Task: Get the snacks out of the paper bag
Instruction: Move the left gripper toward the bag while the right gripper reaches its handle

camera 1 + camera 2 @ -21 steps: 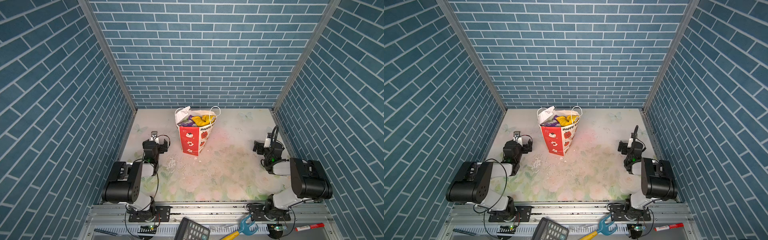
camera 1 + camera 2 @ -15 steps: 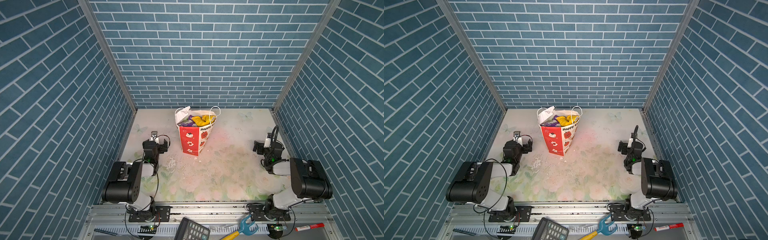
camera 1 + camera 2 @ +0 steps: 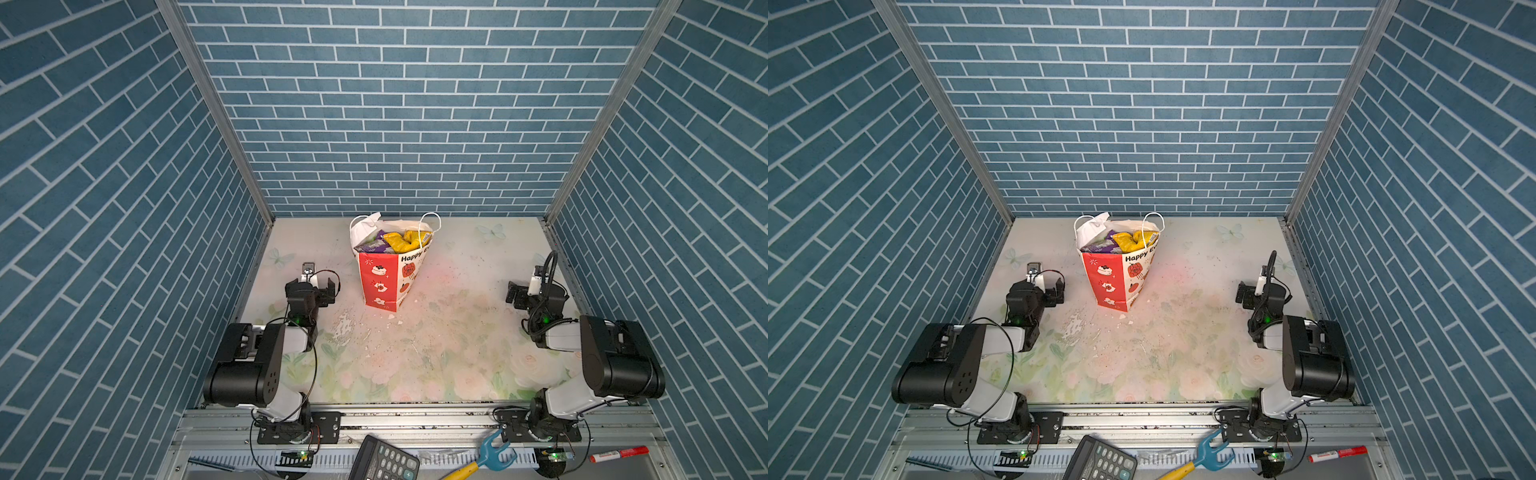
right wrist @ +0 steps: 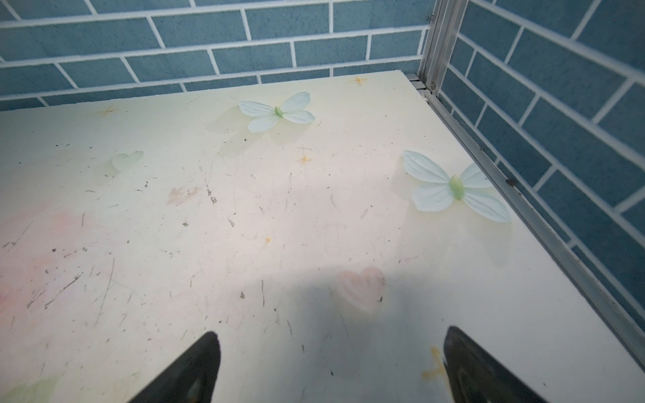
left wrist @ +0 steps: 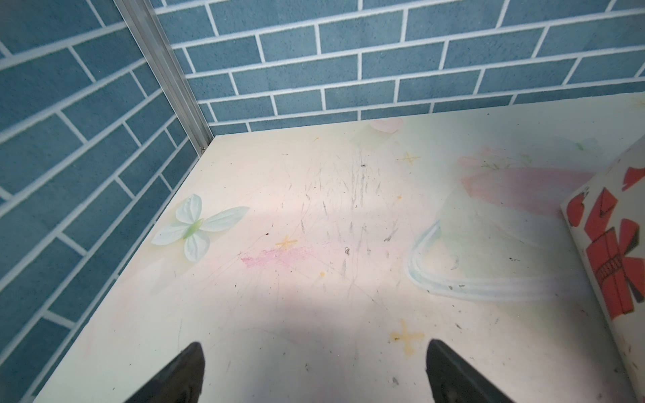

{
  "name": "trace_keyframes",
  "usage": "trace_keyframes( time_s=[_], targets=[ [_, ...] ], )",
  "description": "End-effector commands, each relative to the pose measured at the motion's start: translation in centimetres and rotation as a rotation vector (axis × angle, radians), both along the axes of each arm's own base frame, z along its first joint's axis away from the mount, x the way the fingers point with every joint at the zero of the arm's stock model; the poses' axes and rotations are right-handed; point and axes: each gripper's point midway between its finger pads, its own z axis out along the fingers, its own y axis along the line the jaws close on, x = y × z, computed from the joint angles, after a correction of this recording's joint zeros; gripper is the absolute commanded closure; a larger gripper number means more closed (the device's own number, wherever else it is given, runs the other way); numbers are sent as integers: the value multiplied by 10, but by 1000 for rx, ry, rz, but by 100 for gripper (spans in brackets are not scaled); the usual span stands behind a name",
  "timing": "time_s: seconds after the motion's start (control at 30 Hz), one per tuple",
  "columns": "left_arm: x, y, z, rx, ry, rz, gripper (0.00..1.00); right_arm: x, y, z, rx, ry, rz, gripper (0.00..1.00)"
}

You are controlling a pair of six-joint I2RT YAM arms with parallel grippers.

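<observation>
The paper bag, white with red panels and "Happy" lettering, stands upright at the back middle of the table in both top views. Snacks fill its open mouth: a purple packet and a yellow packet show, others are hidden. My left gripper rests low, left of the bag, open and empty; the bag's edge shows in its wrist view. My right gripper sits far right, open over bare table.
Blue brick walls close in the floral table on three sides. White flakes lie in front of the bag. Below the front rail lie a calculator, a blue-and-yellow tool and a red marker.
</observation>
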Motion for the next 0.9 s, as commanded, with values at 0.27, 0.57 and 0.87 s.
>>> trace_keyframes(
  time_s=[0.27, 0.57, 0.87],
  targets=[
    [-2, -11, 0, 40, -6, -46, 1, 6, 1, 10, -22, -28, 14, 1],
    [-22, 20, 46, 28, 12, 212, 0, 5, -5, 24, -32, -19, -31, 6],
    [-53, 3, 94, -17, -6, 270, 0, 5, -17, 74, -52, -13, -181, 8]
  ],
)
